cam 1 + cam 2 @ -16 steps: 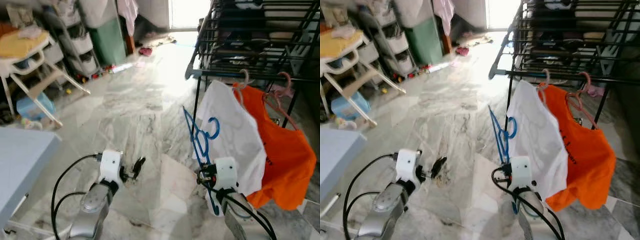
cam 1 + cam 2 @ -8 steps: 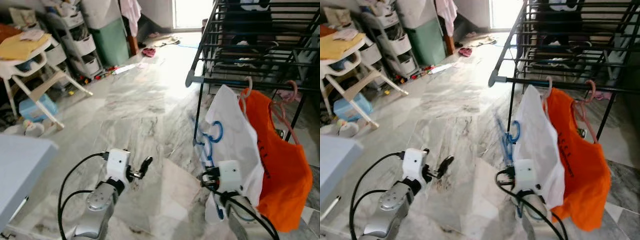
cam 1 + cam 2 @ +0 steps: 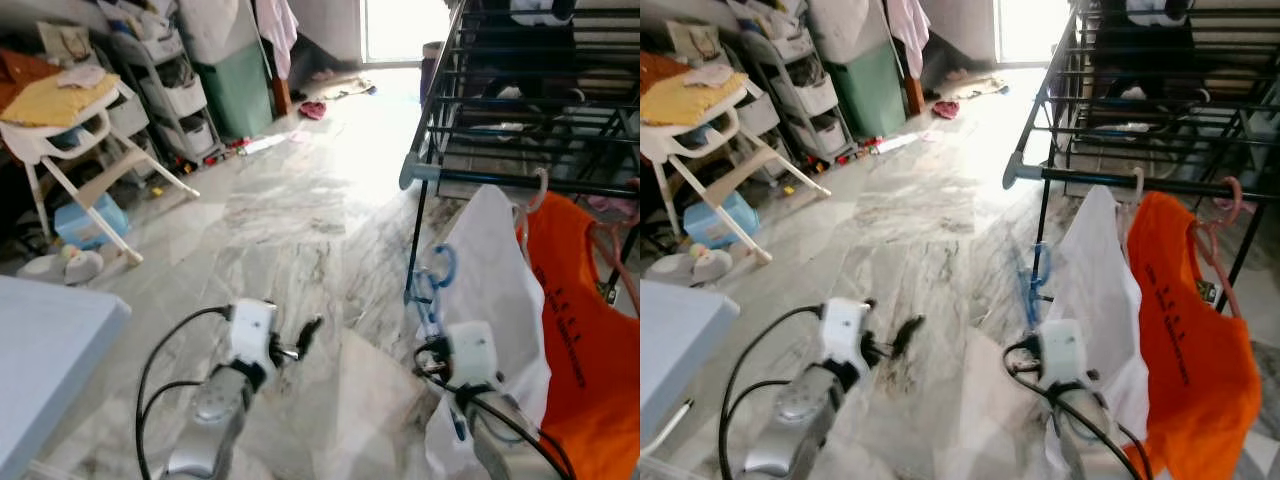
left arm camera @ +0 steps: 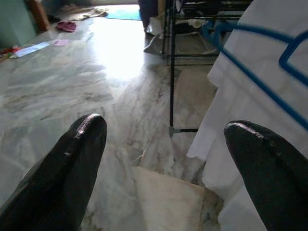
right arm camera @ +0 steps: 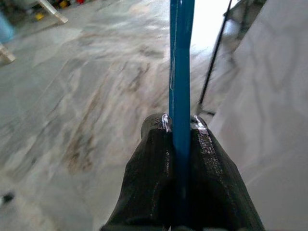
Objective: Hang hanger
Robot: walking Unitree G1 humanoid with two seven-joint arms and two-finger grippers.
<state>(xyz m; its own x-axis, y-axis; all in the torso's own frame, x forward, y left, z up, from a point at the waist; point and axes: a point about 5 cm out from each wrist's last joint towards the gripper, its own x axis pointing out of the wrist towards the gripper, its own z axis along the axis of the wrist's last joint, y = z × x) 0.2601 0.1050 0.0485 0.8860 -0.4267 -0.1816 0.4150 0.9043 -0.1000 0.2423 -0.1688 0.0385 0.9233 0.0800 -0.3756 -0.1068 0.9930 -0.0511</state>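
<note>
A blue hanger (image 3: 430,292) stands upright with its hook (image 3: 444,266) close against a white shirt (image 3: 497,280) on the drying rack. My right gripper (image 3: 430,356) is shut on the hanger's lower part; the right wrist view shows the blue bar (image 5: 181,57) pinched in the right gripper (image 5: 180,126). The rack's black rail (image 3: 530,184) with a grey end cap runs above the hook. An orange shirt (image 3: 582,310) hangs beside the white one. High over the marble floor, my left gripper (image 3: 308,333) is open and holds nothing, its fingers (image 4: 79,159) wide apart.
A white high chair (image 3: 70,125) and plastic drawers (image 3: 165,85) stand at the far left, beside a green bin (image 3: 237,88). A pale blue table corner (image 3: 45,340) is near left. The tall black rack (image 3: 540,90) rises on the right. Marble floor (image 3: 290,210) lies between.
The whole picture has shifted, so the camera moved. The hanger stays in my right gripper and now sits a little further left of the white shirt, below the rail's end.
</note>
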